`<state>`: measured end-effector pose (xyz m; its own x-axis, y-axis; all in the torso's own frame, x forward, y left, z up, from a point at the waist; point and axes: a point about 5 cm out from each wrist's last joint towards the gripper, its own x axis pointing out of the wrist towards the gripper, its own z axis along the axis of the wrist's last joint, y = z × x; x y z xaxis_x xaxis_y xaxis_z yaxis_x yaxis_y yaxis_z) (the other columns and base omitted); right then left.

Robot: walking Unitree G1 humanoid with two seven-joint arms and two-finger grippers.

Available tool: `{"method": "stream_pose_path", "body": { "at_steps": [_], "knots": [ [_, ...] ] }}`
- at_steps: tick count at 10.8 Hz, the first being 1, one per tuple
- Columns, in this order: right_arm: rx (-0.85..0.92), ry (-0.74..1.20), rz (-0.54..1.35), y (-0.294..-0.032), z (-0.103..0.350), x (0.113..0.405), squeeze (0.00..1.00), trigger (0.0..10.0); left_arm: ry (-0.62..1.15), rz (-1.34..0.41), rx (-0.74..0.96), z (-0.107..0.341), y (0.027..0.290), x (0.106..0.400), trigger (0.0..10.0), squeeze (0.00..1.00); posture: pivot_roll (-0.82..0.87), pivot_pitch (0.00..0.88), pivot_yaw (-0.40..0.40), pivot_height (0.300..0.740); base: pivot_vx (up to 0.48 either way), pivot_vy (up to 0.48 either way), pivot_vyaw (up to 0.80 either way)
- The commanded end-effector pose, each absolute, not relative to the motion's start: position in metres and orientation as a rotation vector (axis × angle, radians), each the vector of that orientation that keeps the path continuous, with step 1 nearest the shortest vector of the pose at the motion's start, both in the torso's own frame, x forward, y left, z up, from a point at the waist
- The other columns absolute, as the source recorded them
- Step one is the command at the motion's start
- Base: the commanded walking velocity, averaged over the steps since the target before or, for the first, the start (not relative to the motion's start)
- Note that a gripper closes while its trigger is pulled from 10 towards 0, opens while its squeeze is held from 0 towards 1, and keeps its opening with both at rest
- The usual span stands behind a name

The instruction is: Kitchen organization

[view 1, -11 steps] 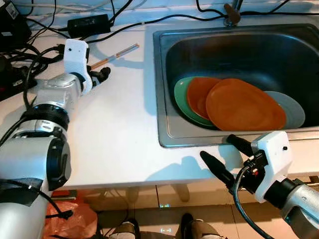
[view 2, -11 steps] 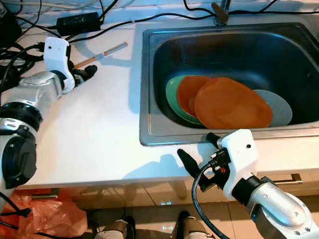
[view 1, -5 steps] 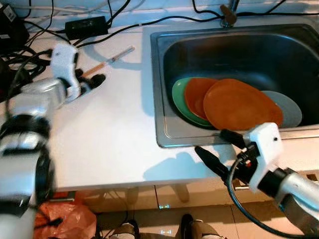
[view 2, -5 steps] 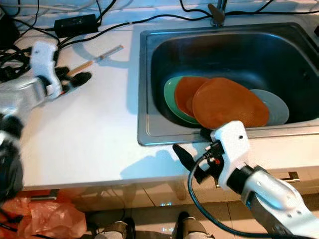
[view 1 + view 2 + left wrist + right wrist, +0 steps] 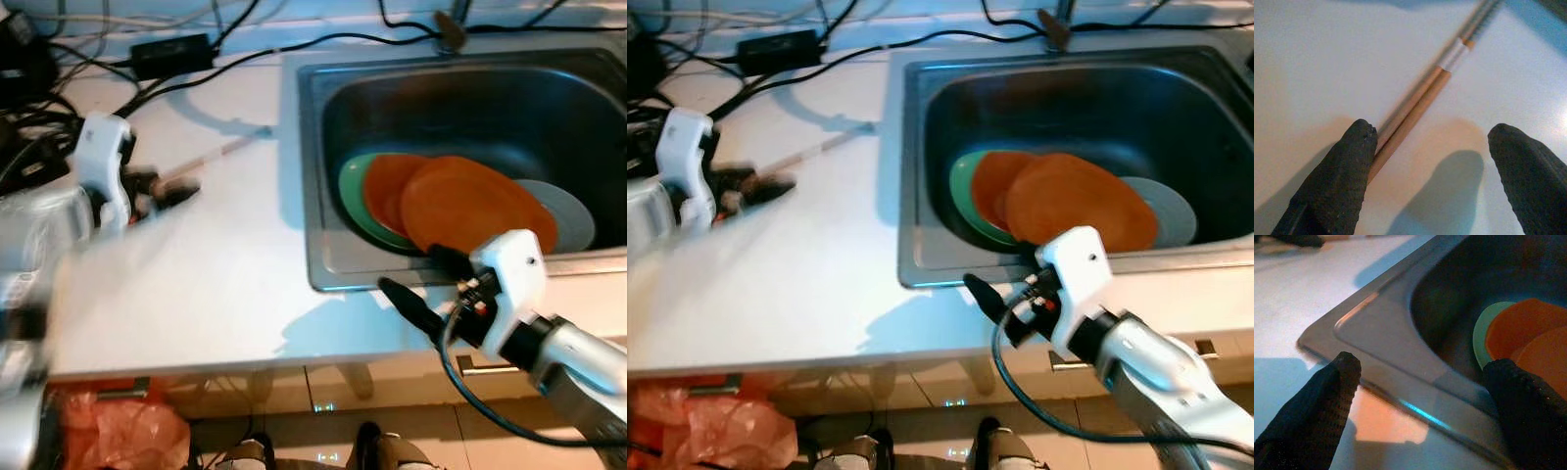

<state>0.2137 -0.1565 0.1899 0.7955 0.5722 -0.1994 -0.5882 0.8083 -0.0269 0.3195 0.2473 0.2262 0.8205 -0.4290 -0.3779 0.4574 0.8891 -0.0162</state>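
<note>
A pair of wooden chopsticks (image 5: 220, 152) lies slanted on the white counter (image 5: 216, 255), left of the sink. My left gripper (image 5: 174, 191) is open at their near end. In the left wrist view the chopsticks (image 5: 1420, 103) run between the fingertips and touch one of them (image 5: 1347, 166). My right gripper (image 5: 423, 284) is open over the front left corner of the steel sink (image 5: 318, 264). In the basin lie two overlapping orange plates (image 5: 470, 206), a green plate (image 5: 350, 191) and a grey plate (image 5: 576, 211).
Black cables and a power adapter (image 5: 167, 49) crowd the back left of the counter. A tap base (image 5: 449, 24) stands behind the sink. An orange plastic bag (image 5: 108, 431) lies on the floor under the counter's front edge.
My left arm has drawn back toward the counter's near left, and the chopsticks have shifted nearer with it. The right gripper has crept forward and left to the sink's front corner.
</note>
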Motion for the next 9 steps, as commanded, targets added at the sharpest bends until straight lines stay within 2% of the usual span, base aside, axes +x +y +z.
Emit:
{"method": "stream_pose_path", "body": {
  "at_steps": [1,4,6,7,9],
  "knots": [
    [-0.061,0.350,0.613,-0.160,0.161,0.213,0.00,10.0,0.553,-0.537,0.020,0.199,0.238,0.306,10.0,0.00,0.05,0.223,0.056,0.740,0.000,0.000,0.00],
    [-0.072,0.346,0.619,-0.161,0.158,0.222,0.00,10.0,0.586,-0.652,0.037,0.209,0.213,0.277,10.0,0.00,0.09,0.214,0.054,0.740,0.000,0.000,0.00],
    [-0.069,0.339,0.628,-0.159,0.157,0.225,0.00,10.0,0.498,-0.598,0.080,0.224,0.220,0.288,10.0,0.00,0.10,0.211,0.056,0.740,0.000,0.000,0.00],
    [-0.063,0.325,0.636,-0.156,0.157,0.227,0.00,10.0,0.370,-0.513,0.129,0.249,0.234,0.310,10.0,0.00,0.11,0.203,0.059,0.740,0.000,0.000,0.00],
    [-0.062,0.309,0.640,-0.153,0.156,0.232,0.00,10.0,0.304,-0.503,0.228,0.265,0.241,0.330,10.0,0.00,0.11,0.181,0.068,0.740,0.000,0.000,0.00]
  ]
}}
